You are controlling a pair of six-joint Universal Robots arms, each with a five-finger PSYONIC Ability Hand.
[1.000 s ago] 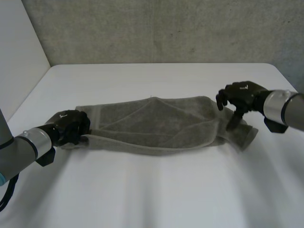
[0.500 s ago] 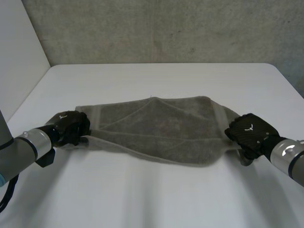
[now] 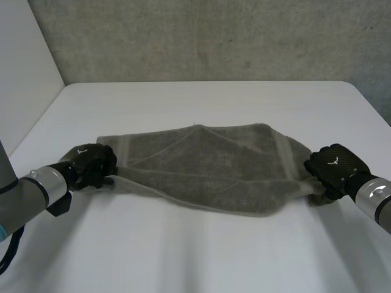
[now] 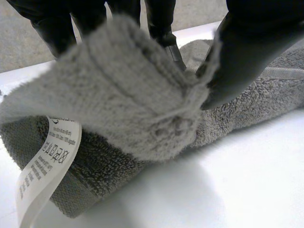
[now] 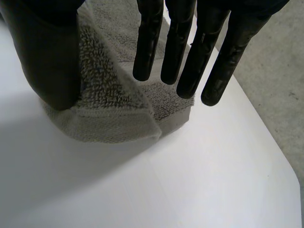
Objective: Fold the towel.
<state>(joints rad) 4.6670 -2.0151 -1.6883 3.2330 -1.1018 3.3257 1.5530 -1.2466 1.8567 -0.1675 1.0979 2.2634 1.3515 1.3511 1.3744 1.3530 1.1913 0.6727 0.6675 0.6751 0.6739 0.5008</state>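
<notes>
At the lower left of the head view, nearest the camera, the left hand (image 3: pixel 91 165) is low on the white table (image 3: pixel 201 256), curled tight on the left end of the grey towel (image 3: pixel 208 165). Its wrist view has a thick wad of terry pinched between thumb and fingers, with the care label (image 4: pixel 45 166) hanging loose beneath. At the lower right, the right hand (image 3: pixel 333 168) is at the towel's opposite end but has no hold. Its fingers (image 5: pixel 183 52) are straight and spread away from the thumb (image 5: pixel 47 57), poised over a folded corner, and I cannot tell whether the thumb touches the cloth. Between the 2 hands the towel lies lengthwise across the middle of the frame, doubled unevenly, its near edge bowing towards the camera and diagonal creases running to the far edge. The likely trouble is imbalance: if the left hand pulls before the right closes, the towel would drag sideways and its layers would slide apart. The right hand could also catch just 1 layer of that corner, so the lower layer drops and skews the fold. The left's bulky wad may leave a lump.
</notes>
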